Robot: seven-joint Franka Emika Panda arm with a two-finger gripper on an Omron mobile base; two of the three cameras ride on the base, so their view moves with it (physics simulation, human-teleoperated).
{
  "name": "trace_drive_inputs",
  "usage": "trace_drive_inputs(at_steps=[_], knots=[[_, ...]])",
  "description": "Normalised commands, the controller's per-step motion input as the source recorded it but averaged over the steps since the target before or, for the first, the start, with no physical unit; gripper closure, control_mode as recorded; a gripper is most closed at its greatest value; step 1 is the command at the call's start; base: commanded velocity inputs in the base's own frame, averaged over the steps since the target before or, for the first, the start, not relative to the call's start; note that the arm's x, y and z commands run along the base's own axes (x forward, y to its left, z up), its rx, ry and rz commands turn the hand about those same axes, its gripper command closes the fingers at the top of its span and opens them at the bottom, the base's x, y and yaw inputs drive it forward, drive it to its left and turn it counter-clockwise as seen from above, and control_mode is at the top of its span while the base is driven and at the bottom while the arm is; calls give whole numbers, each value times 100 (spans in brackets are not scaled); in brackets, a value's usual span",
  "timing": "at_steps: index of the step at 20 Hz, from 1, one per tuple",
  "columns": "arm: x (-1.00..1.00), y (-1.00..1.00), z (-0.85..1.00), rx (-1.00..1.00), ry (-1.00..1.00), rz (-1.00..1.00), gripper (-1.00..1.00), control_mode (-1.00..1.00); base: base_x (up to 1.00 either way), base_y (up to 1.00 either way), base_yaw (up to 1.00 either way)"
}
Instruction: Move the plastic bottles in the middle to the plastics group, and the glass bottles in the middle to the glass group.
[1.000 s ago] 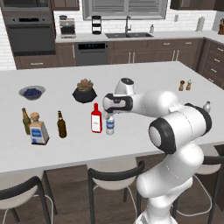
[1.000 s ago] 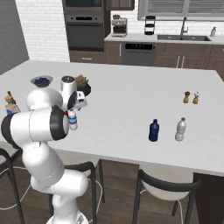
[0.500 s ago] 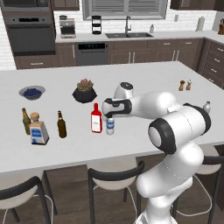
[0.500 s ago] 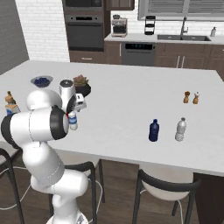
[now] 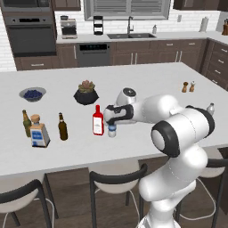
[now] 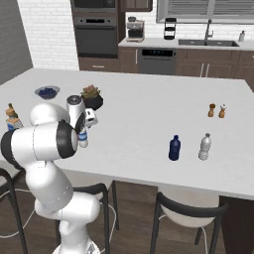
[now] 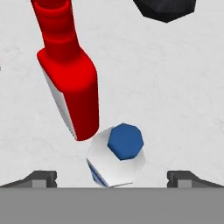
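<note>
The small clear water bottle (image 7: 118,159) with its blue cap (image 7: 125,141) stands mid-counter, close beside the red flat-sided bottle (image 7: 70,74). My gripper (image 7: 114,179) hangs directly over it, open, with one fingertip far out on each side and neither touching. From the left base view the gripper (image 5: 111,124) sits just on top of the water bottle (image 5: 112,131), right of the red bottle (image 5: 98,121). The brown beer bottle (image 5: 63,127) stands further left. The dark blue bottle (image 6: 174,148) and greyish clear bottle (image 6: 204,147) stand far right. The olive-green bottle (image 5: 26,122) and square clear bottle (image 5: 39,133) stand far left.
A dark pot with a plant (image 5: 87,92) sits behind the red bottle, and a bowl of blueberries (image 5: 32,93) lies further left. Two shakers (image 6: 217,110) stand at the right rear. Stools line the counter's near edge (image 5: 89,158).
My gripper has come down and slightly left, from above the water bottle to around its cap. The bottles have not moved.
</note>
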Motion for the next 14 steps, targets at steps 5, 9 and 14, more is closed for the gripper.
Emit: trace_drive_inputs(at_steps=[5,9,14], knots=[[0,0,-1,0,-5,0,-100,-100,0,0,0],[0,0,0,0,-1,0,-100,-100,0,0,0],[0,0,0,0,0,0,-100,-100,0,0,0]])
